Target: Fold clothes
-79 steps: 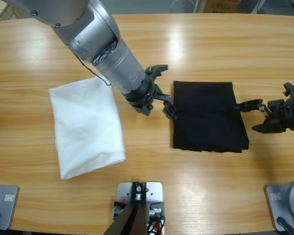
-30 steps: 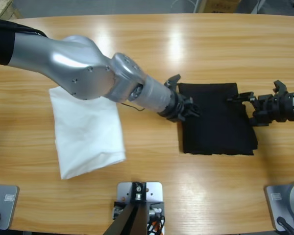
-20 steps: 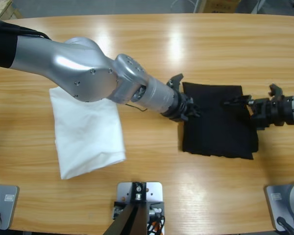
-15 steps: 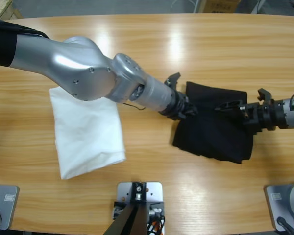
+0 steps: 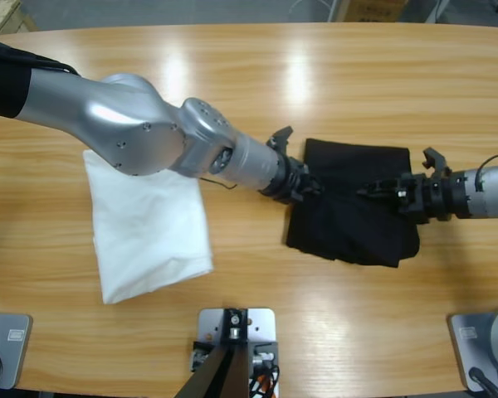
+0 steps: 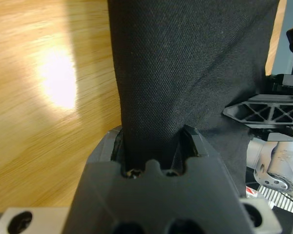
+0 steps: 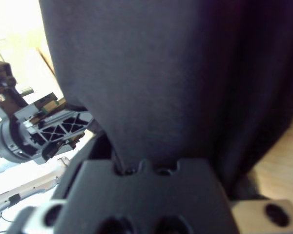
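The left claw is pinched on the left edge of the black shirt, with cloth rising between its jaws in the left wrist view. The right claw pinches the same shirt from the opposite side, reaching over its middle. The folded, rumpled shirt lies right of centre on the wooden bench. A white folded garment lies well apart at the left.
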Motion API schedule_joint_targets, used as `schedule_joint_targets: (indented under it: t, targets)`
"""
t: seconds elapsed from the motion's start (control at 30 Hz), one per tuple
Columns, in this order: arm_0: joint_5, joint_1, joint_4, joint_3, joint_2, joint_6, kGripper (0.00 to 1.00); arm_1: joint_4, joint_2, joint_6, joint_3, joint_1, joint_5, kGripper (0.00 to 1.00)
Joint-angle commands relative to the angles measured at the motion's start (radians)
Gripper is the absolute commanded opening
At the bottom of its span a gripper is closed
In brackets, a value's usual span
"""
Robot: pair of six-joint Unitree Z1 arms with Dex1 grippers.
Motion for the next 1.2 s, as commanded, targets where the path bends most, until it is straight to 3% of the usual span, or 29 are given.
schedule_joint_targets:
  t: [0.03, 0.1, 0.13, 0.17, 0.2, 0.47, 0.63, 0.83, 0.97, 1.2]
  targets:
    - [0.043, -0.004, -0.027, -0.024, 0.006, 0.023, 0.422, -0.022, 0.026, -0.025, 0.024, 0.013, 0.008, 0.000]
    - [0.043, 0.002, -0.023, -0.034, -0.006, 0.022, 0.358, -0.022, -0.017, -0.035, 0.024, 0.013, 0.016, 0.000]
    - [0.035, 0.003, -0.032, -0.033, -0.003, 0.022, 0.237, -0.022, -0.022, -0.036, 0.023, 0.013, 0.019, 0.000]
    - [0.016, 0.003, -0.042, -0.034, 0.004, 0.025, 0.017, -0.023, -0.023, -0.041, 0.024, 0.013, 0.019, 0.000]
    - [0.016, -0.003, -0.042, -0.028, 0.009, 0.036, 0.000, -0.023, -0.024, -0.048, 0.024, 0.013, 0.021, 0.000]
    - [0.010, -0.027, -0.015, -0.030, 0.013, 0.061, 0.000, 0.014, -0.068, -0.084, 0.014, 0.005, 0.019, 0.000]
    - [0.061, -0.030, 0.056, -0.035, -0.059, 0.137, 0.000, 0.046, -0.110, -0.023, -0.041, 0.166, -0.038, 0.000]
    - [0.130, -0.021, 0.141, 0.026, -0.224, 0.207, 0.000, 0.247, -0.187, 0.001, -0.244, 0.271, -0.090, 0.000]
    - [0.198, -0.021, 0.246, 0.133, -0.394, 0.208, 0.000, 0.310, -0.178, 0.002, -0.333, 0.309, -0.101, 0.000]
    - [0.316, -0.021, 0.312, 0.363, -0.657, 0.166, 0.000, 0.375, -0.041, 0.060, -0.595, 0.520, -0.149, 0.000]
